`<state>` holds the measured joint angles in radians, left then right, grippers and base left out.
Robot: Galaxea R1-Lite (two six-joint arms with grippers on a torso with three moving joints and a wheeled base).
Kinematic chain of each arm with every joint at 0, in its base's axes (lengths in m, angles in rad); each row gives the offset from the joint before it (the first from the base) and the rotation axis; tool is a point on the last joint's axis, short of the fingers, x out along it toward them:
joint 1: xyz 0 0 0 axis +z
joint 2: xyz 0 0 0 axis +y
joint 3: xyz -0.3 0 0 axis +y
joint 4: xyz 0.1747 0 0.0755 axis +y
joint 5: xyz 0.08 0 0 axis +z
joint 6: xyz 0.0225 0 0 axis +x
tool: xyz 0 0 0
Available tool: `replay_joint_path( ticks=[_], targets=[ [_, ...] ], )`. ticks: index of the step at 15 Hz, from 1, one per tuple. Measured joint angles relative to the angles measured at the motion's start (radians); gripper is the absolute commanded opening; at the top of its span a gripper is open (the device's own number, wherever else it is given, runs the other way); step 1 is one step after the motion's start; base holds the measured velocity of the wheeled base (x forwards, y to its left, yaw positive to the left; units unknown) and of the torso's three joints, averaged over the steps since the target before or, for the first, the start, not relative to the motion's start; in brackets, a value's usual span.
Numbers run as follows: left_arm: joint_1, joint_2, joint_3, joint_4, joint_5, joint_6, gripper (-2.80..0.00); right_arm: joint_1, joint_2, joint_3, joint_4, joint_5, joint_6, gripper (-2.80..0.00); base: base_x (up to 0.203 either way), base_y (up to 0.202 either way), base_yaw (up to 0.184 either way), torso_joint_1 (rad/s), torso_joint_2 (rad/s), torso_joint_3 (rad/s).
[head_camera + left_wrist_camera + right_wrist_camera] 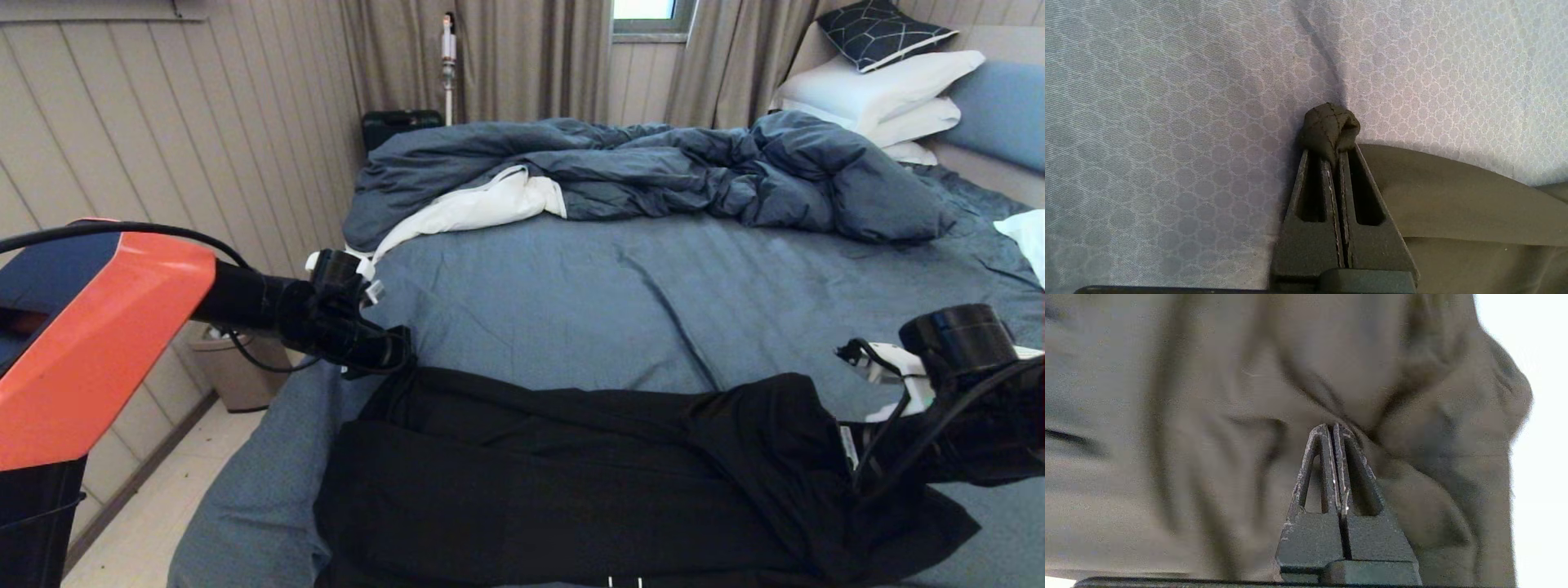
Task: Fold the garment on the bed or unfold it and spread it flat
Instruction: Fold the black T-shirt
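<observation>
Garment (571,482) lies across the near edge of the bed (653,302), well short of the duvet (653,171), plain black side up. Left claw (392,351) is clamped on its far left corner; right claw (1334,428) is pinched on bunched cloth at its right end. Best move, I judge: pull both ends apart evenly, keep cloth taut and low. Bin (237,367) on the floor left of the garment, contents hidden.

Black garment (571,482) rumpled across bed (653,294)
</observation>
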<state>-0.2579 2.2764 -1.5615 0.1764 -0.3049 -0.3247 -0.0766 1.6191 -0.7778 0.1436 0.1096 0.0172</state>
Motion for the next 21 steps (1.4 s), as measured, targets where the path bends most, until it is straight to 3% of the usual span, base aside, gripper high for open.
replay_joint_path(
  ticks=[8,14,21],
  targets=[
    [0.0,0.0,0.0,-0.001,-0.001,-0.001,-2.8,-0.12,-0.223,0.213,0.008,0.015,-0.096,-2.8,0.0,0.0,0.0,0.0,0.0,0.0],
    [0.001,-0.079,0.023,0.0,-0.002,-0.001,-2.8,-0.121,-0.27,0.16,0.008,0.056,-0.082,-2.8,0.0,0.0,0.0,0.0,0.0,0.0],
    [-0.017,-0.311,0.269,-0.052,-0.007,-0.009,-2.8,-0.128,-0.172,0.107,0.001,0.105,-0.06,-2.8,0.0,0.0,0.0,0.0,0.0,0.0]
  ],
)
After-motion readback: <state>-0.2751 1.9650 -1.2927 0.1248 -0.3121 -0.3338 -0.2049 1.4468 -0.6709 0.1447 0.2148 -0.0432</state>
